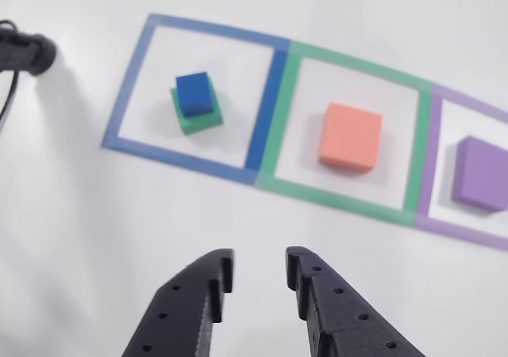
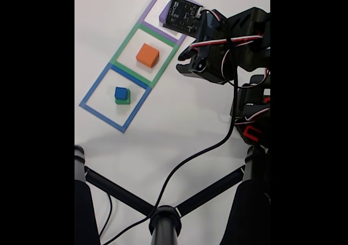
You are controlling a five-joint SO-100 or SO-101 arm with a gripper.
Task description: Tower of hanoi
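four foam blocks in three taped squares, arm held above the table

from where i stand, the white table (image 1: 63, 214) carries three taped outlines in a row. in the other view the blue tape square (image 1: 127, 95) is at the left, the green tape square (image 1: 278, 119) in the middle and the purple tape square (image 1: 425, 159) at the right.

the blue cube (image 1: 194, 94) sits on top of the green block (image 1: 198, 120), slightly off-centre, and both lie inside the blue outline. the salmon-orange block (image 1: 350, 137) lies alone inside the green outline. the purple block (image 1: 481, 173) lies inside the purple outline, cut by the picture's right edge.

the gripper (image 1: 258, 271) enters the other view from the bottom edge. its two black fingers (image 1: 198, 289) stand apart with bare table showing between the tips; they pinch nothing and touch no block.

in the fixed view the row runs diagonally, with the blue cube (image 2: 120, 93) and green block (image 2: 124, 100) lowest, the salmon-orange block (image 2: 147, 55) next, and the purple block (image 2: 163, 15) partly hidden behind the arm (image 2: 228, 43). black cables (image 2: 196, 158) and a black stand (image 2: 163, 220) cross the foreground.
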